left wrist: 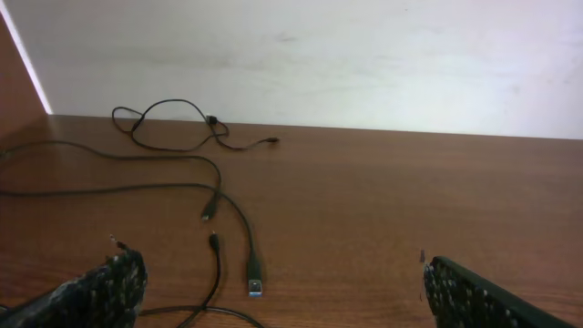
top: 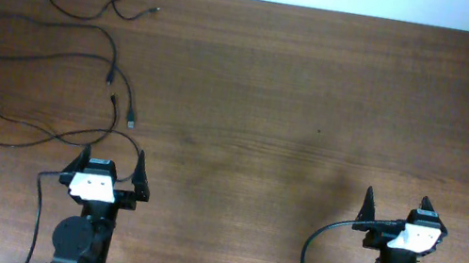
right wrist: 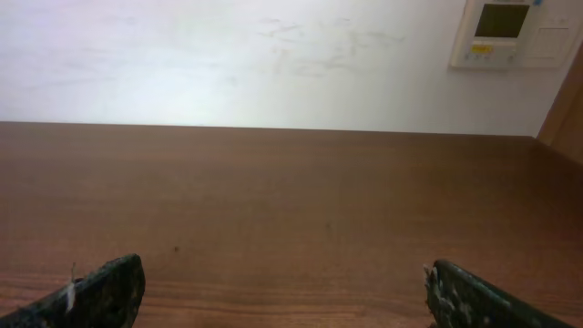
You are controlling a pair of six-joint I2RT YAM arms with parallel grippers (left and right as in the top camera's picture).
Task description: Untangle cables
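Lying loose across the far left of the table point(top: 318, 88) from overhead, three cables point(top: 114, 71) sit ahead of the left gripper point(top: 113, 157); it and the right gripper point(top: 397, 202) stand spread, pinching nothing. Left wrist: cables point(left wrist: 219, 173) run off the left edge, one silvery plug point(left wrist: 255, 288) nearest. Right wrist: table point(right wrist: 291, 210), wall point(right wrist: 273, 55), fingertips point(right wrist: 109, 287) cropped below
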